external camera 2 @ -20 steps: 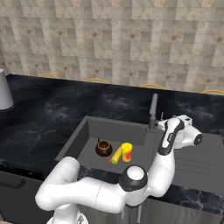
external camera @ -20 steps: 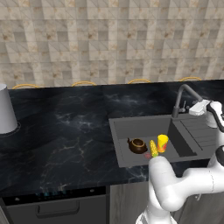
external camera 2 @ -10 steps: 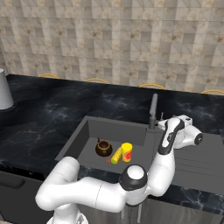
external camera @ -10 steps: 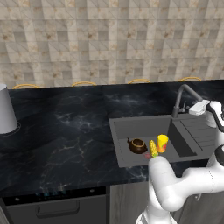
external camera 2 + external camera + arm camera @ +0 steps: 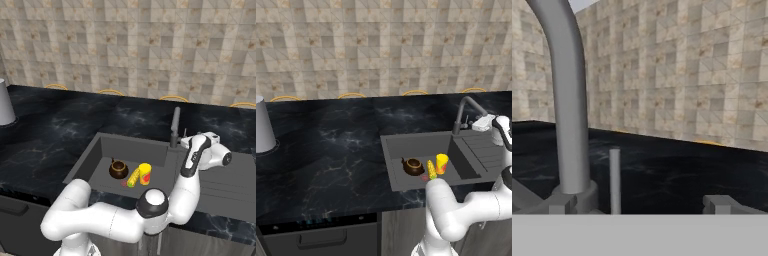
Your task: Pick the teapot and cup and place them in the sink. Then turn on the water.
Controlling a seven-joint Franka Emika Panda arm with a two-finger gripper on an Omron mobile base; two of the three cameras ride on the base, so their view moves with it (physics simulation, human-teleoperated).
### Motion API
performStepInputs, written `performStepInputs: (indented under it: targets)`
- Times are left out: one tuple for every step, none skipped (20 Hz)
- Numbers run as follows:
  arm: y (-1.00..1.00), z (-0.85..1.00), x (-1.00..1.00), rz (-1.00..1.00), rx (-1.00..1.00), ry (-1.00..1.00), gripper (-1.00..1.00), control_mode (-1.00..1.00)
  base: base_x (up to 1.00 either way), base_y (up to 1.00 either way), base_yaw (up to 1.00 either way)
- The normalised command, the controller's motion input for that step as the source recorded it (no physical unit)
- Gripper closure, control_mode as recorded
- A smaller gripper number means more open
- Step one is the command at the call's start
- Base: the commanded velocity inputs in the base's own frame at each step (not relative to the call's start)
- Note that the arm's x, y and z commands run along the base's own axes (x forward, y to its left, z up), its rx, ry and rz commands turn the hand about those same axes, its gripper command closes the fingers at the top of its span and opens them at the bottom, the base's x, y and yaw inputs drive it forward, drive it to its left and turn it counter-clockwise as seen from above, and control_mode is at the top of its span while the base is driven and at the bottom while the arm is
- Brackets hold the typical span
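So the pick-and-place half looks done to me. The teapot (image 5: 413,166) and the cup (image 5: 442,163) are both sitting on the floor of the sink (image 5: 406,145), down below the pincer (image 5: 639,206) and off to one side of it, with the cup closer to it than the teapot. There's a knobbly yellow thing (image 5: 431,169) lying between them, right up against the cup, which isn't part of the job as far as I can tell.

What's left is the water. No stream coming out of the tap (image 5: 465,110), so I'd say that step hasn't happened yet.

The arm is folded up pretty tight: elbow low in front of the counter (image 5: 331,150), forearm coming up over the sink's front edge, and the hand held roughly level at the back of the sink, aimed at the base of the tap. From the hand's own camera the gooseneck pipe (image 5: 566,100) stands straight ahead and slightly off to one side, and a thin upright lever (image 5: 614,180) sits between the fingertips (image 5: 718,204), nearer the left one, just beyond them.

The pincer is released, spread wide, nothing in it. It doesn't seem to be touching the lever, though it's close enough that I can't be totally sure
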Motion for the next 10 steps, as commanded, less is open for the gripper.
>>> performStepInputs:
  targets:
    - [0.0,0.0,-0.04,0.0,0.04,0.0,-1.0,-1.0,0.0,0.0,0.0]
    - [0.0,0.0,-0.04,0.0,0.04,0.0,-1.0,-1.0,0.0,0.0,0.0]
    - [0.0,0.0,-0.07,0.0,0.04,0.0,-1.0,-1.0,0.0,0.0,0.0]
    - [0.0,0.09,-0.11,0.0,0.05,0.0,-1.0,-1.0,0.0,0.0,0.0]
    - [0.0,0.11,-0.13,0.0,0.06,0.0,-1.0,-1.0,0.0,0.0,0.0]
    - [0.0,0.11,-0.14,0.0,0.06,0.0,-1.0,-1.0,0.0,0.0,0.0]
    - [0.0,0.13,-0.18,0.0,0.06,0.0,-1.0,-1.0,0.0,0.0,0.0]
    - [0.0,0.12,-0.21,0.0,0.05,0.0,-1.0,-1.0,0.0,0.0,0.0]
    - [0.0,0.13,-0.2,0.0,0.05,0.0,-1.0,-1.0,0.0,0.0,0.0]
    - [0.0,0.11,-0.17,0.0,0.05,0.0,-1.0,-1.0,0.0,0.0,0.0]
